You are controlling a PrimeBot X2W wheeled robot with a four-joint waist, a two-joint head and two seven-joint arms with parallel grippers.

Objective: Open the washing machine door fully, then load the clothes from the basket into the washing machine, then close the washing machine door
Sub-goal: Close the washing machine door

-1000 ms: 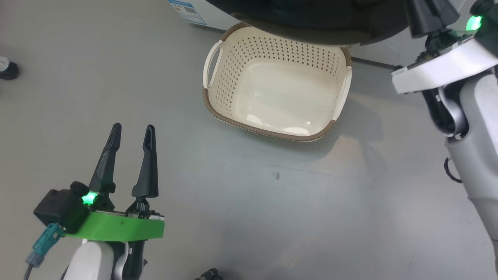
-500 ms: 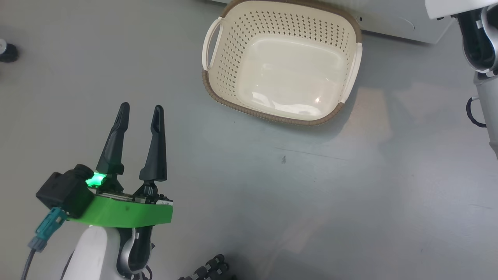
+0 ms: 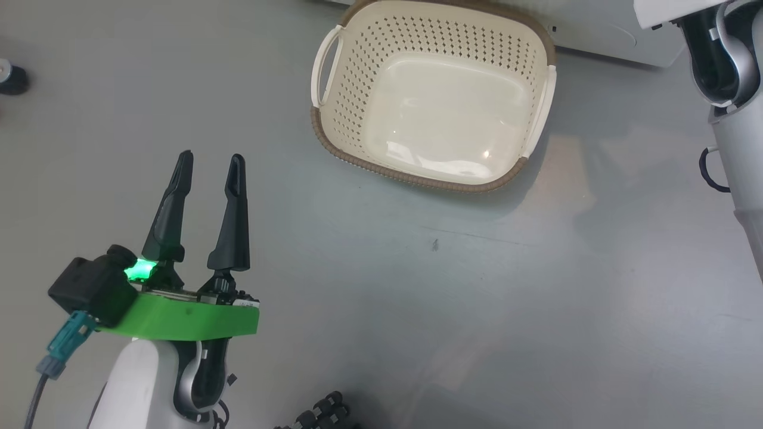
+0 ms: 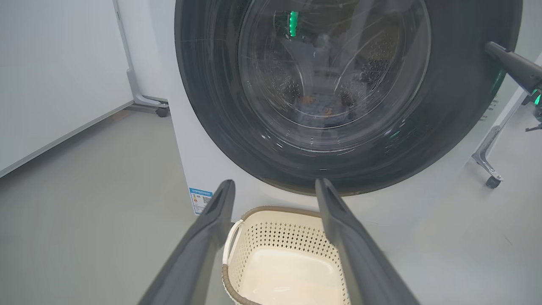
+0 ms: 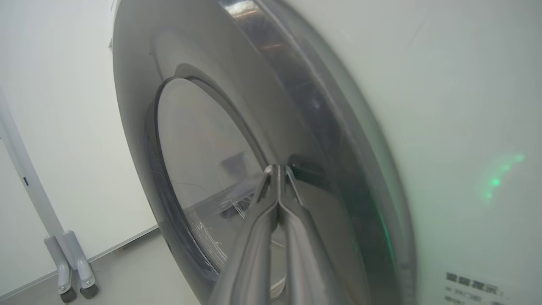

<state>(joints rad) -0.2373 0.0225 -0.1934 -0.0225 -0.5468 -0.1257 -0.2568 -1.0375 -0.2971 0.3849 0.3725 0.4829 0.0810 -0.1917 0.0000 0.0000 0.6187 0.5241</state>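
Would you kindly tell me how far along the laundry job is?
Loading looks done: the basket is empty and clothes show through the washing machine door. In hand: closing it, with the shut right tool at its rim. Left: confirming it latches.

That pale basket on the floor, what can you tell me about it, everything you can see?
The basket is cream-white plastic by its look, a rounded rectangle with small holes in its sides, a smooth glossy bottom, a brown woven-look rim and a loop handle at each short end. It stands upright and empty on the grey floor, close before the washing machine; whether they touch I cannot tell.
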